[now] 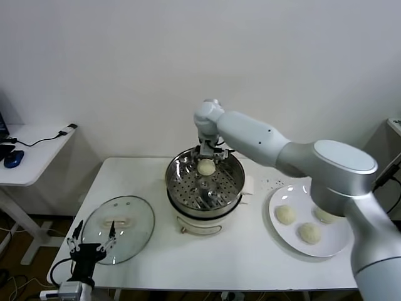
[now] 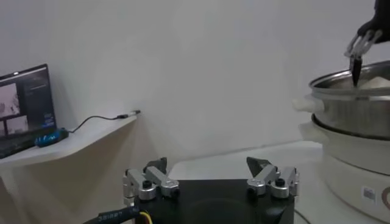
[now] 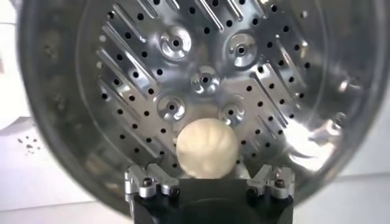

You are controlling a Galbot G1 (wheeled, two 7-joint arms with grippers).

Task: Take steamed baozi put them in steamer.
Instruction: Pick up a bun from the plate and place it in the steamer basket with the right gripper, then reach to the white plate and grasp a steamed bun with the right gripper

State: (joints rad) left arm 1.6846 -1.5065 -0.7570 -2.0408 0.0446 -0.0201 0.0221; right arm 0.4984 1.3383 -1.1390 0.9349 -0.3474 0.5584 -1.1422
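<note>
White bench [image 1: 207, 263] carries the steamer [image 1: 205, 188] at its middle. Over the pot's far side, the right gripper [image 1: 207, 158] has its jaws open over one steamed baozi [image 3: 206, 149] on the perforated tray [image 3: 201, 73]. Three more buns [image 1: 309, 232] sit on the white plate [image 1: 282, 241]. The left gripper [image 1: 94, 241] waits low with jaws wide beside the glass lid [image 1: 119, 229].

txt: none legible | steamer [image 2: 359, 152] base: small label + round mark, right of left claw [image 2: 210, 179], too small to read | laptop screen [image 2: 23, 100] far left of claw: blurry, unreadable
</note>
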